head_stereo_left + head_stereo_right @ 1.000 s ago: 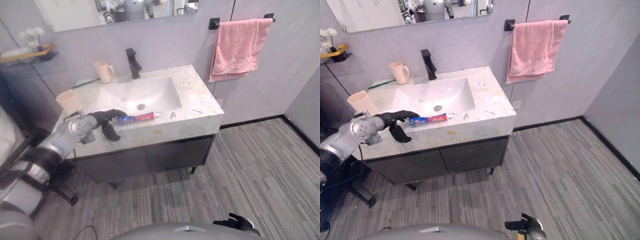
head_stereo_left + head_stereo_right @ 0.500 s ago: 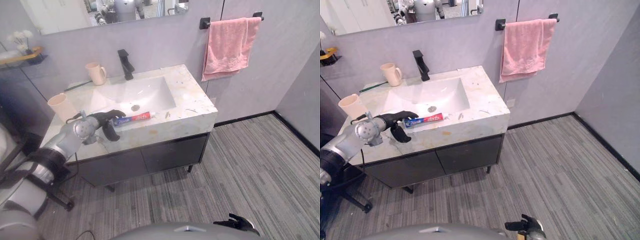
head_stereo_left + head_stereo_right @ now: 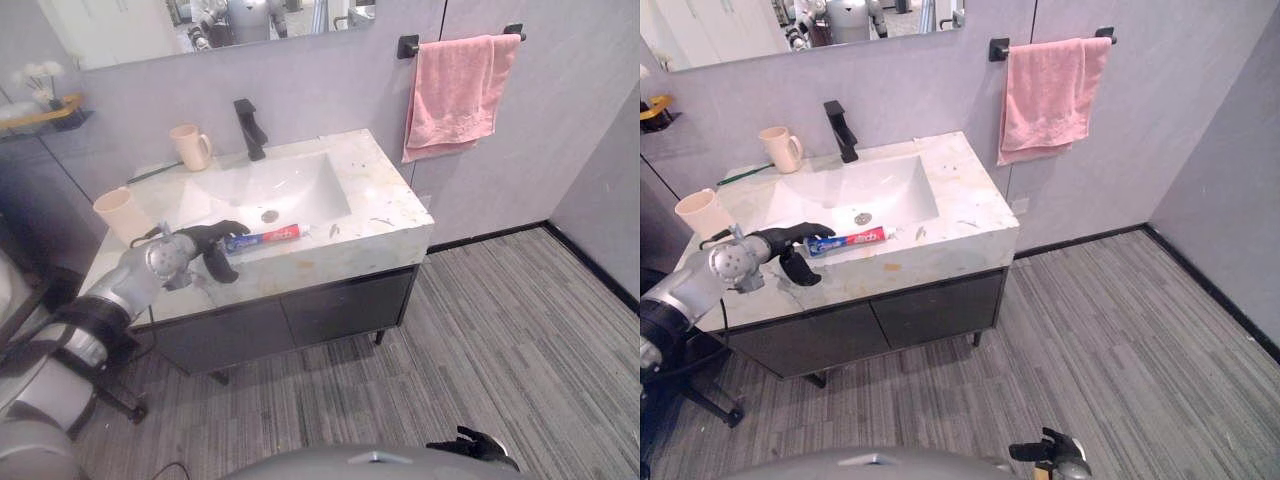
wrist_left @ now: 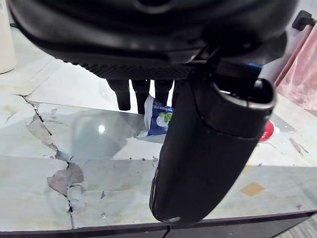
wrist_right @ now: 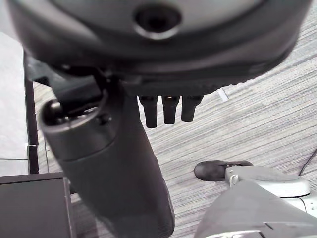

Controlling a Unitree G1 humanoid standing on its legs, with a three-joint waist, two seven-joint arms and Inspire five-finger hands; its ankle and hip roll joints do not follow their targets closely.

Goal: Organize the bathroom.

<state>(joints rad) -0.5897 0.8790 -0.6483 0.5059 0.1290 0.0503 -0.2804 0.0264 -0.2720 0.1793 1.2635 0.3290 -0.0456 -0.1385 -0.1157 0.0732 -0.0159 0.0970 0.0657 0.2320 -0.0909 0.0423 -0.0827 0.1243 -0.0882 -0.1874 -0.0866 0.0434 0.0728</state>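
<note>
Left hand (image 3: 217, 243) on marble countertop (image 3: 378, 195), fingers loosely extended over blue tail end of toothpaste tube (image 3: 265, 236), not gripping. Tube lies flat along sink's (image 3: 268, 190) front rim, red cap end toward pink towel (image 3: 455, 90) side. Right hand (image 5: 124, 163) relaxed, empty, over striped floor.

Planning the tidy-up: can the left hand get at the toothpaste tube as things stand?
Probably yes: the left hand is already at the blue end of the toothpaste tube on the countertop, open, with nothing between.
</note>
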